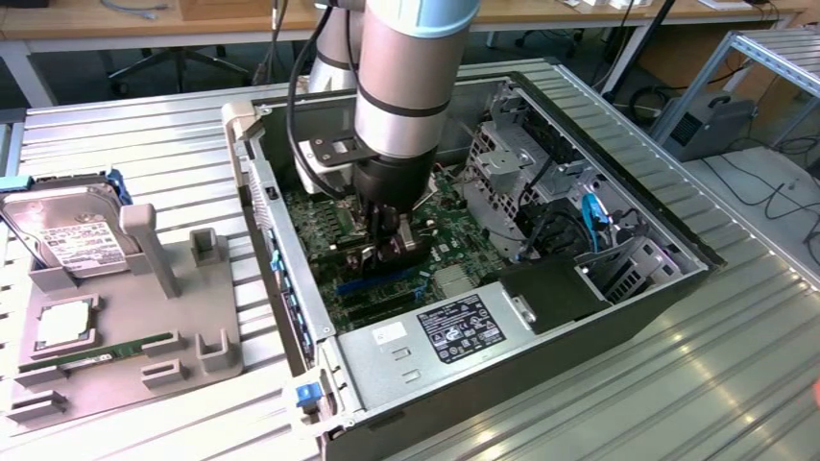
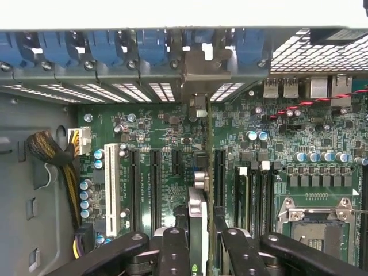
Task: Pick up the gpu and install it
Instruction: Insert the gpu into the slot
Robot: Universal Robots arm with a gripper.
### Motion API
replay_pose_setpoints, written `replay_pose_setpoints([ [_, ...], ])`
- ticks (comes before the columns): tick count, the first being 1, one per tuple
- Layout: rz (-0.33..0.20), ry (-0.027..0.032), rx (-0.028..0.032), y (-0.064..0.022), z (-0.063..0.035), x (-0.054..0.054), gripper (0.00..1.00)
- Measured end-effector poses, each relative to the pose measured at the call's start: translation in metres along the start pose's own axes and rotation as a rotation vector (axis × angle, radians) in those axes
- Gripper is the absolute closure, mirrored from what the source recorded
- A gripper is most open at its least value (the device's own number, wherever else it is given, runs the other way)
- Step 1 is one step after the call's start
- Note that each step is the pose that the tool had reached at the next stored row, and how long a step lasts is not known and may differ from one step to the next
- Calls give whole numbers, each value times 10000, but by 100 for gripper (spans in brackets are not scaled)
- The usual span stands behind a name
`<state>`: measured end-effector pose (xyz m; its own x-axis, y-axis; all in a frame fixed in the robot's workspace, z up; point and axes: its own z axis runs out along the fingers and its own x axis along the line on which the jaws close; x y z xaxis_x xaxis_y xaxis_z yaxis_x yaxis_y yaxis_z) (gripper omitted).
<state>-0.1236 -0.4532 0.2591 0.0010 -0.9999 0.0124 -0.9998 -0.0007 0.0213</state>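
Observation:
The gpu (image 2: 198, 221) shows edge-on in the wrist view as a thin card standing on its long edge over the green motherboard (image 2: 276, 138). It runs between two long black slots. Its silver bracket (image 2: 199, 69) reaches the row of rear slot openings. My gripper (image 2: 201, 256) is shut on the gpu, with a black finger (image 2: 172, 253) on each face of the card. In the exterior view my gripper (image 1: 384, 245) is deep inside the open computer case (image 1: 539, 384), holding the gpu (image 1: 402, 255) low over the board. Whether the card sits in a slot is hidden.
Blue retaining clips (image 2: 103, 49) line the case's rear wall. A white slot (image 2: 112, 190), a cable bundle (image 2: 54, 155) and the CPU socket (image 2: 313, 230) flank the card. A grey fixture (image 1: 192, 317) holding a hard drive (image 1: 77, 240) and RAM stick (image 1: 96, 351) sits at the exterior view's left.

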Motion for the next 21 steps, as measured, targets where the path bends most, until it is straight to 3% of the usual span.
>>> replay_pose_setpoints([
  [9, 3, 139, 10, 1, -30, 1, 73],
  [16, 46, 147, 7, 1, -30, 0, 73],
  [21, 518, 136, -1, -2, -27, 0, 73],
])
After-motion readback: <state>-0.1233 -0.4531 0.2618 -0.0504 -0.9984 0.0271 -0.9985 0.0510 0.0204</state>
